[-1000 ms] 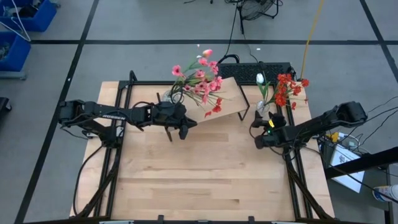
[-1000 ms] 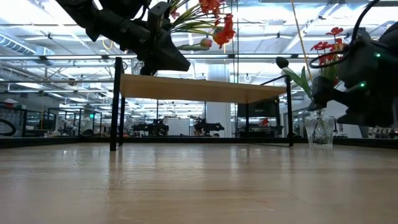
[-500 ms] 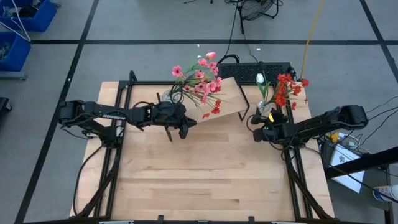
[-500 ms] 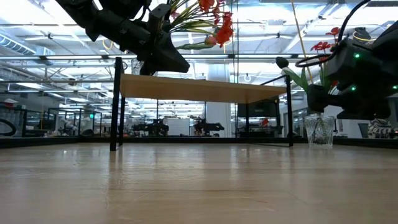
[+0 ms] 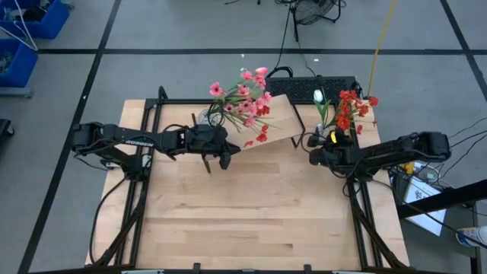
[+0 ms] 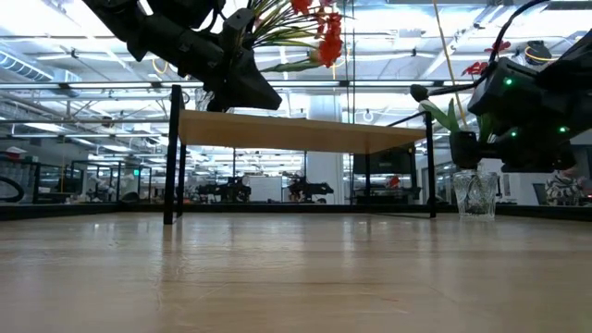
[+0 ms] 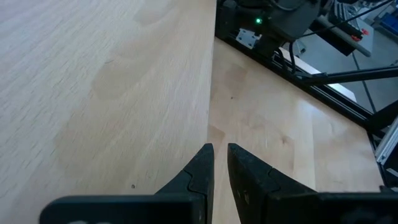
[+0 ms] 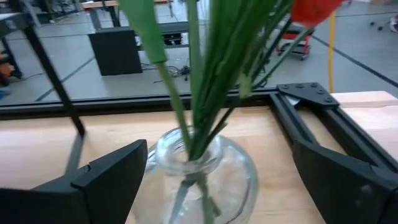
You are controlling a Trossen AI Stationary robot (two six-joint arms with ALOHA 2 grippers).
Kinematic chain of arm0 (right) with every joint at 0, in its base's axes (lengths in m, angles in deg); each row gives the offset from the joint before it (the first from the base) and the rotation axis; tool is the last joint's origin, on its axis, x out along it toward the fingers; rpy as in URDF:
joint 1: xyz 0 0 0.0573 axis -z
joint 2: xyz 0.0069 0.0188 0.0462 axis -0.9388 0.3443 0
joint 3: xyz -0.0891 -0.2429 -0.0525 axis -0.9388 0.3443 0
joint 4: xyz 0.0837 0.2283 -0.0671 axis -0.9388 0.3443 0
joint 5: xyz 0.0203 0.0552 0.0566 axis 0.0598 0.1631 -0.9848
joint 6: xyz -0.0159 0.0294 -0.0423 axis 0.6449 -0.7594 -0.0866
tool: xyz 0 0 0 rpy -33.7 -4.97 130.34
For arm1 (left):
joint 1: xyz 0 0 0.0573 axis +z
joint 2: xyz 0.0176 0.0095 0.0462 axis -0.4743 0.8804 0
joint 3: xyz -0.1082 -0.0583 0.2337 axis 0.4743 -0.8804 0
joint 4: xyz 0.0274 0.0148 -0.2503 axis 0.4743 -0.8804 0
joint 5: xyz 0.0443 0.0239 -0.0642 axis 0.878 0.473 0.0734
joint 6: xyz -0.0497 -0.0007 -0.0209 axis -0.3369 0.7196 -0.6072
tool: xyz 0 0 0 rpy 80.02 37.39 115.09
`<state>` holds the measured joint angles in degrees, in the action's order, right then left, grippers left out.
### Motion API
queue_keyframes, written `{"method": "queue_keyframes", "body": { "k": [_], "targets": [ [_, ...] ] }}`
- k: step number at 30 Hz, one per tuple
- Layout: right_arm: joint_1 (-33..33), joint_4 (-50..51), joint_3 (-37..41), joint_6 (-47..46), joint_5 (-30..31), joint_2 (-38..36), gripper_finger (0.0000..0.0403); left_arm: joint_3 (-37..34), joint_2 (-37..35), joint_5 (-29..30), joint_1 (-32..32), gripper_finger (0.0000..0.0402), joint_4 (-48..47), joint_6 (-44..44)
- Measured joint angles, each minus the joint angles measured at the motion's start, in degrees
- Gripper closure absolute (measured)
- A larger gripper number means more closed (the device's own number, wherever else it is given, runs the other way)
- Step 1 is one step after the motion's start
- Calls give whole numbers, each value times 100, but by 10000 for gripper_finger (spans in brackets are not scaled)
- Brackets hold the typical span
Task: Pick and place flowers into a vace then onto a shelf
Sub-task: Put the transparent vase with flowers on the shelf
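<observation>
Right gripper point(image 8: 205, 180), jaws wide and empty, straddles a glass vase point(image 8: 202, 177) of red flowers point(image 5: 350, 109) beside the shelf point(image 5: 278, 118); left gripper point(image 5: 222, 156), nearly shut, empty. Pink bunch point(image 5: 247, 99) already shelved; this vase remains

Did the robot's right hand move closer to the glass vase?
Yes. The right gripper slid toward the table's back edge, up to the glass vase beside the shelf.
</observation>
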<state>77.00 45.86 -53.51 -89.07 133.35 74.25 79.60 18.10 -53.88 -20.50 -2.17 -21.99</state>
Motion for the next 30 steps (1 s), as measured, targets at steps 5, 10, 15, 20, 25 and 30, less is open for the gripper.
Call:
{"method": "queue_keyframes", "body": {
  "k": [5, 10, 15, 20, 25, 30],
  "targets": [
    [290, -153, 0, 214, -228, 0, 9, 0, 0, 2, 0, 350, 0, 2],
    [514, -537, 0, 780, -432, -2, 9, 0, 5, 49, -2, 350, 2, 4],
    [725, -615, 0, 962, -455, 0, 10, 0, 7, 55, 0, 350, 0, 30],
    [943, -651, -13, 915, -773, -7, 37, 0, 7, 55, -2, 350, -2, 66],
    [1026, -685, -20, 911, -1006, -9, 108, 0, 7, 55, -1, 350, -2, 66],
    [1026, -792, -18, 1066, -1000, -7, 178, 0, 7, 115, 0, 350, -7, 66]
  ]
}}
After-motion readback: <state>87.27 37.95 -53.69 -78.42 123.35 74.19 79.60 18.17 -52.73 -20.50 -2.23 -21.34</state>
